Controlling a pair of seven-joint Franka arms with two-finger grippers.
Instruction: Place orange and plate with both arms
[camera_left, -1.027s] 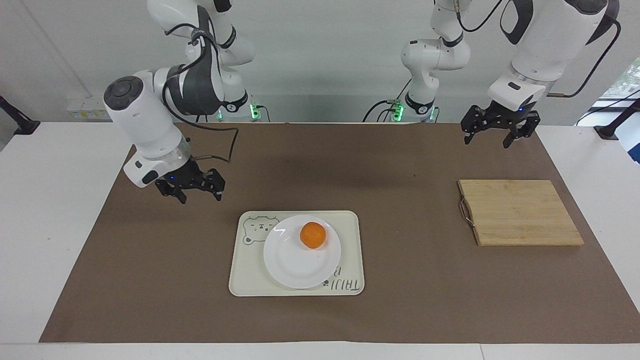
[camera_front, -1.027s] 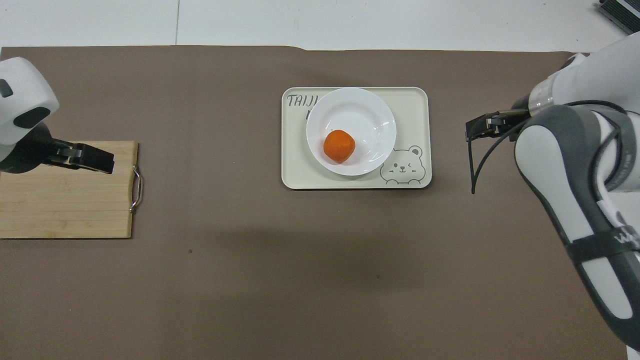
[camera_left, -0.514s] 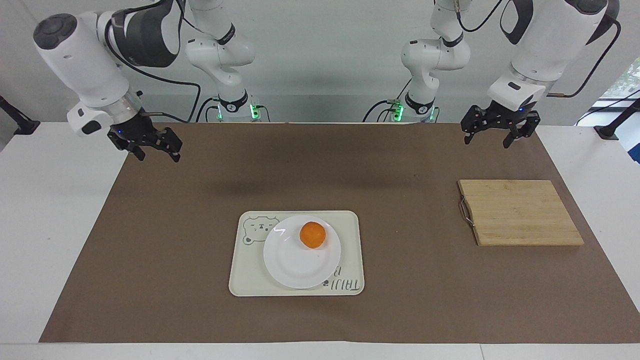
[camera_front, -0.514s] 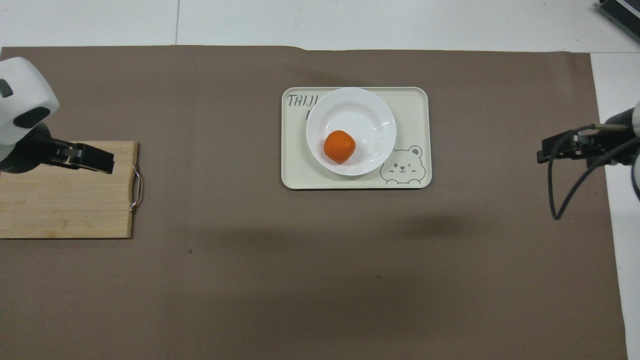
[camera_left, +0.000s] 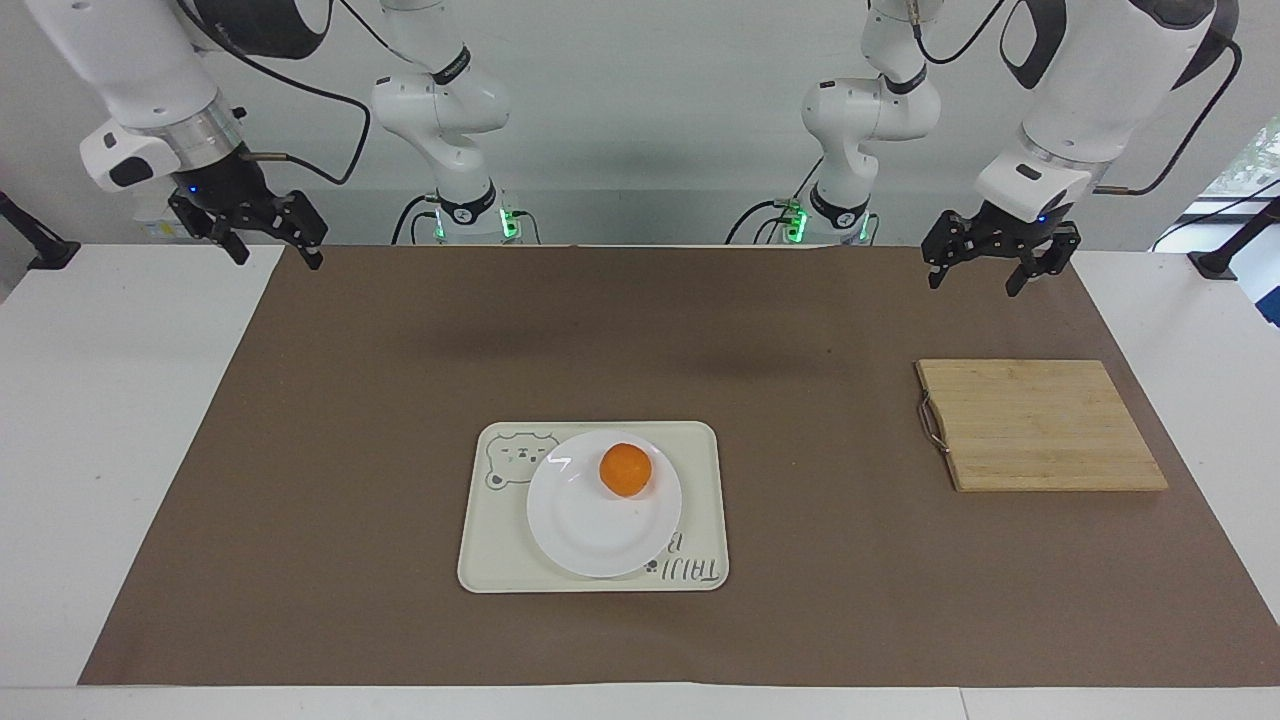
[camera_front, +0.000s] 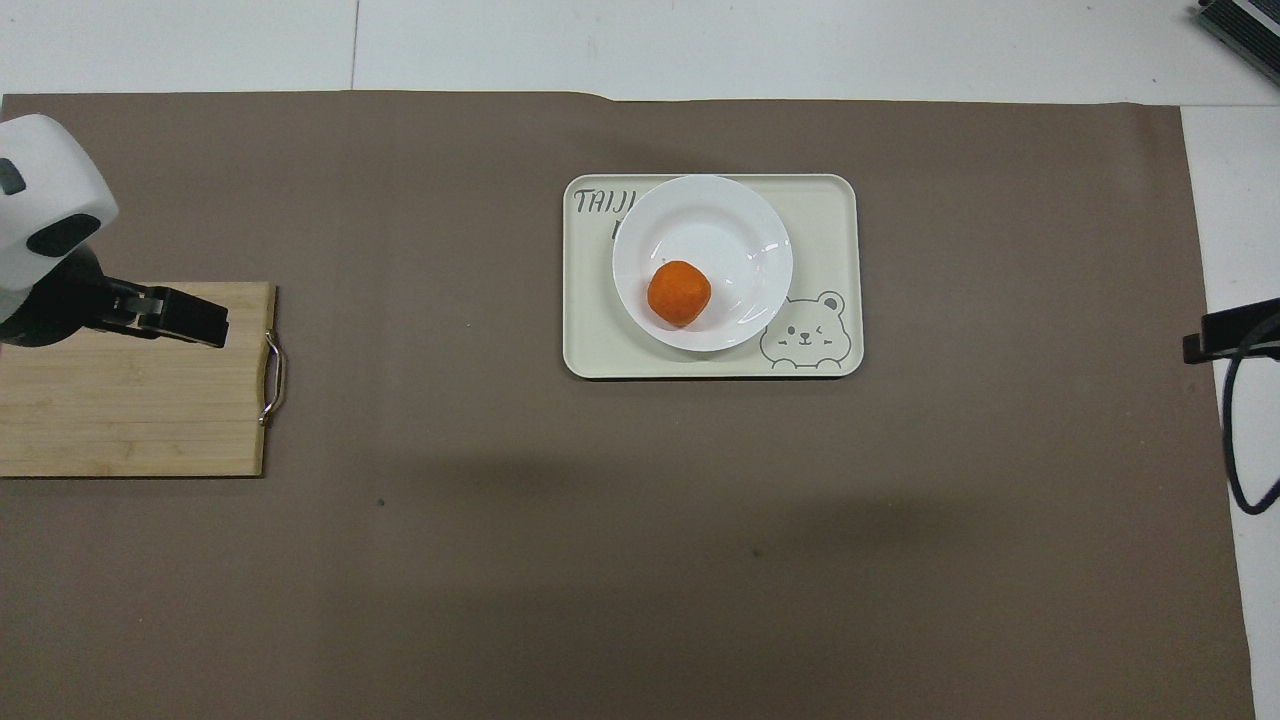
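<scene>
Surroundings: bamboo cutting board (camera_left: 1040, 425) with wire handle on brown mat (camera_left: 800, 330), toward left arm's end.
Orange (camera_left: 625, 469): on white plate (camera_left: 590, 530), at plate's 1 o'clock in facing view; plate on bear tray (camera_left: 700, 500).
Left gripper (camera_left: 998, 265): spread open, empty, over mat's cutting-board end, well apart from orange.
Right gripper (camera_left: 262, 235): spread open, empty, by middle of mat's right edge in overhead view.
Change: right gripper withdrawn from beside tray, raised toward 10 o'clock; left unmoved.

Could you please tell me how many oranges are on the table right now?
1. The small round bright-orange fruit lies on the glossy white round plate, which sits on the cream rectangular bear tray. None appears hidden.
</scene>
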